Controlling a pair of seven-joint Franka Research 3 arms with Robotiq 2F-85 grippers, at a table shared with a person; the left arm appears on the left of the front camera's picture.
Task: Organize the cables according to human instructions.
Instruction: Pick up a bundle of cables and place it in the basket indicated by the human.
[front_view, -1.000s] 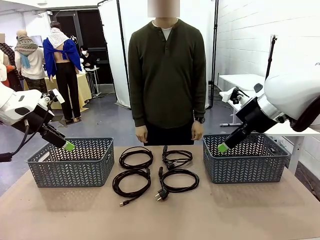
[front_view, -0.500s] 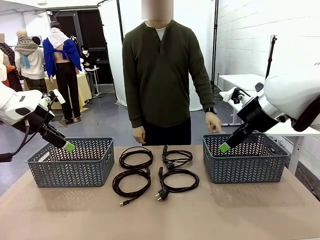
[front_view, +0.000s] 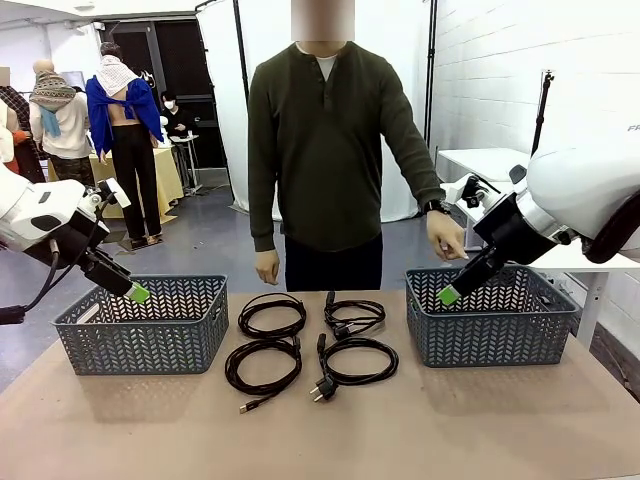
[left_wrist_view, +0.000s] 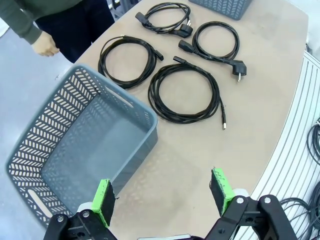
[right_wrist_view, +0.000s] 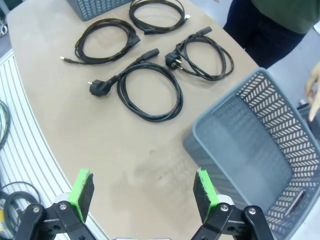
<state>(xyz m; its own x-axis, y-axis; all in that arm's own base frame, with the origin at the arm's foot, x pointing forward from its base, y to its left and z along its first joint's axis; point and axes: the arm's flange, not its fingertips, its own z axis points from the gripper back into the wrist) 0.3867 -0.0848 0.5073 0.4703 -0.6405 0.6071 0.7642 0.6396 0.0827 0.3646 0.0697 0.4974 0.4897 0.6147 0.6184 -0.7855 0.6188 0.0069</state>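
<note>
Checking in from the remote desk: both pincers are spread wide with nothing in them. The left gripper (left_wrist_view: 162, 194) hangs over the near edge of the left basket (front_view: 140, 345), and the right gripper (right_wrist_view: 144, 192) hovers by the inner corner of the right basket (front_view: 490, 340). The four cables (front_view: 268, 338) sit coiled on the table (front_view: 320, 440) between the two baskets, two by two, close together and well apart from either gripper. The human (front_view: 320, 140) stands at the far side, with one hand (front_view: 445, 235) held out above the right basket's far rim, just beside my right arm, and the other hand (front_view: 266, 266) hanging down.
</note>
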